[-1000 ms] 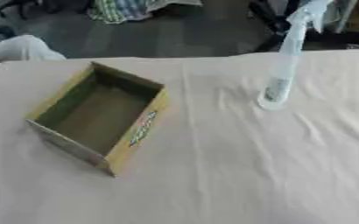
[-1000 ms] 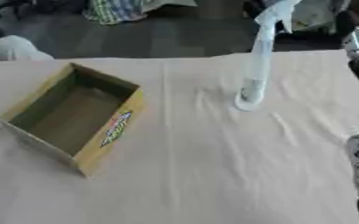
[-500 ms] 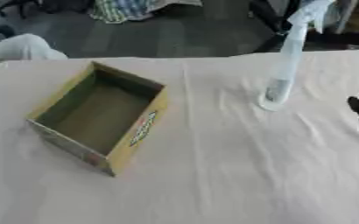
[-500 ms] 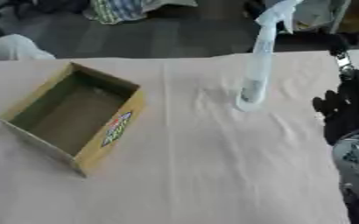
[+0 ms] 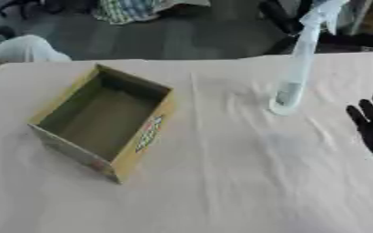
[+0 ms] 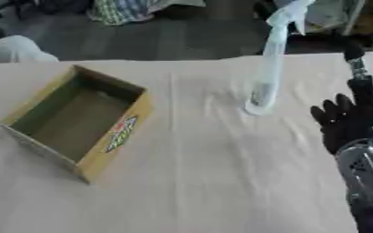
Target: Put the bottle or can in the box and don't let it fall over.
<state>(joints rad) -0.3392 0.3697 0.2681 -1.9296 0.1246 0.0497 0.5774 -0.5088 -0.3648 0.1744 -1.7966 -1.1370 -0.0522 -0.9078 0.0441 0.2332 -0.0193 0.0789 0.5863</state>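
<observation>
Box (image 5: 106, 122) left on table (image 5: 221, 191), bottle (image 6: 267, 77) seemingly upright right, hand (image 6: 345, 123) beyond

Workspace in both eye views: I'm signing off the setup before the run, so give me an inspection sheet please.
Surface: table under a pale, lightly wrinkled cloth.
Job's things: tall clear bottle standing upright right of centre; open cardboard box at left, empty.
Clutter: nothing seen.
Hands: right robot hand open, fingers up, right of the bottle, not touching it; left robot hand not in view.
Cables: nothing seen.
Surroundings: dark floor beyond the table, white bundle at far left.
</observation>
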